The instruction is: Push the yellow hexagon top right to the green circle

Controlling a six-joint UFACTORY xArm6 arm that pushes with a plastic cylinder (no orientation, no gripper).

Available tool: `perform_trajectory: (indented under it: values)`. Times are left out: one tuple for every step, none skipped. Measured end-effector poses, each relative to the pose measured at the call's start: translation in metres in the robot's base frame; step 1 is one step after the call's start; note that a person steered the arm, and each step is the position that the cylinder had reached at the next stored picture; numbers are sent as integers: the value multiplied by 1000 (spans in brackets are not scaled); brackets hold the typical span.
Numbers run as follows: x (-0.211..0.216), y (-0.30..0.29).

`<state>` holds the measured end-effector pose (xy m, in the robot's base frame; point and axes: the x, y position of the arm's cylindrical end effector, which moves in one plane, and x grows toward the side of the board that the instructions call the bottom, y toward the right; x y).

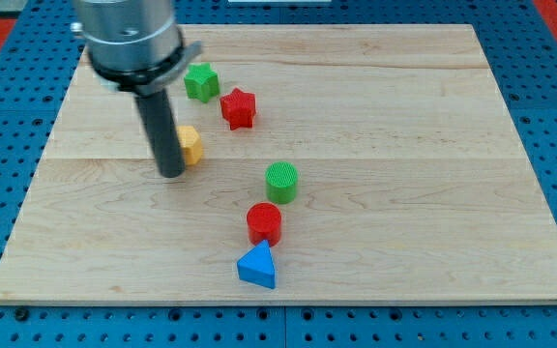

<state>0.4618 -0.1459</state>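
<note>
The small yellow hexagon block (191, 145) sits on the pale wooden worktop (404, 193) toward the view's left, partly hidden behind my dark rod; my tip (171, 175) rests on the board touching or just beside its left side, slightly toward the view's bottom. The tool is only this bare rod, with nothing to spread or pinch, so contact is a plain push. The green ridged circle block (281, 182) stands to the view's right and a little lower, with a red cylinder block (264, 222) and a blue triangle block (257, 266) below it; a green star-like block (200, 82) and a red star block (238, 107) lie above the hexagon. The hexagon looks light, rigid and smooth, so I judge it will slide easily on the wood but may spin or slip off the rod if struck off-centre. Best contact is a flat face on its left, pushing through its middle, steering it to finish above and right of the circle.
</note>
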Motion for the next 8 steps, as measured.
perform_trajectory:
  values:
    - [-5, -14]
    - [-13, 18]
    - [-20, -3]
    - [-26, -8]
    - [-31, -3]
    - [-31, 15]
    - [-45, 22]
    - [-54, 31]
